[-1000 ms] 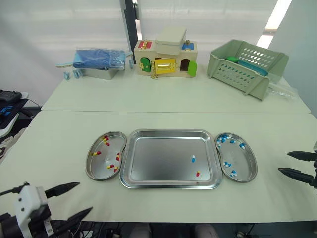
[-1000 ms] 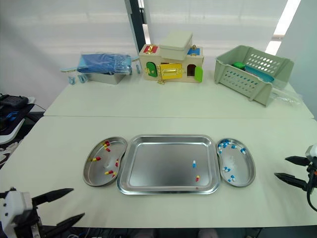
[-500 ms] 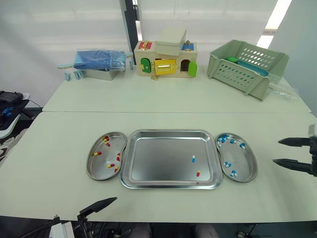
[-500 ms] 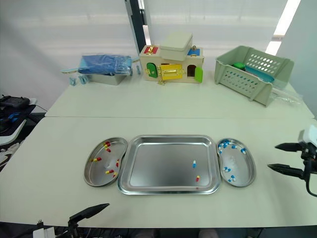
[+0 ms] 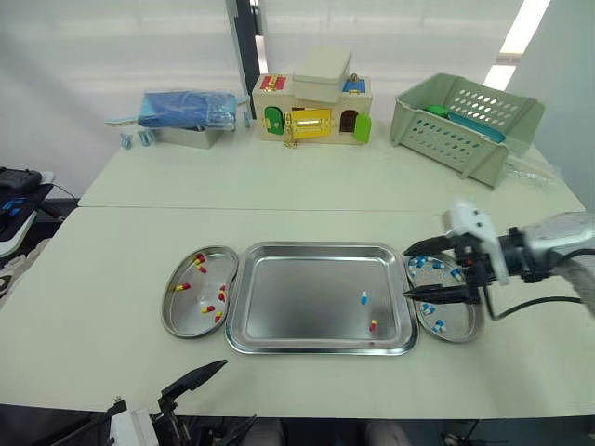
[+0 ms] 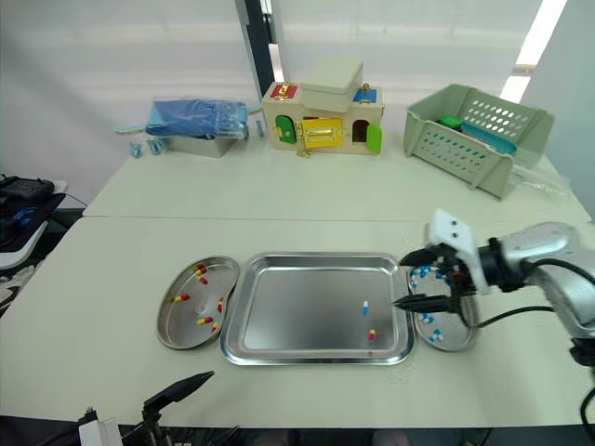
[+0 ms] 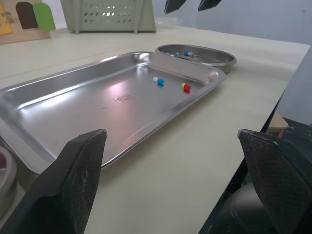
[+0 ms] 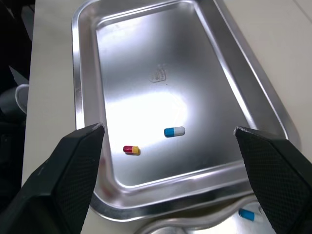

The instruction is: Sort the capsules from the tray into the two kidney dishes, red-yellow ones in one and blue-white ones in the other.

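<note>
The right gripper [image 5: 406, 273] reaches across the right-hand steel kidney dish [image 5: 457, 318] and covers part of its bowl. It also hides some of the blue-white capsules [image 5: 437, 324] there, so their number cannot be told. In the right wrist view the picture's edge cuts that dish off. The left-hand steel kidney dish [image 7: 4, 171] is a sliver at the edge of the left wrist view. The pale green slotted plastic basket [image 5: 465, 125] hides most of its contents behind its wall.
</note>
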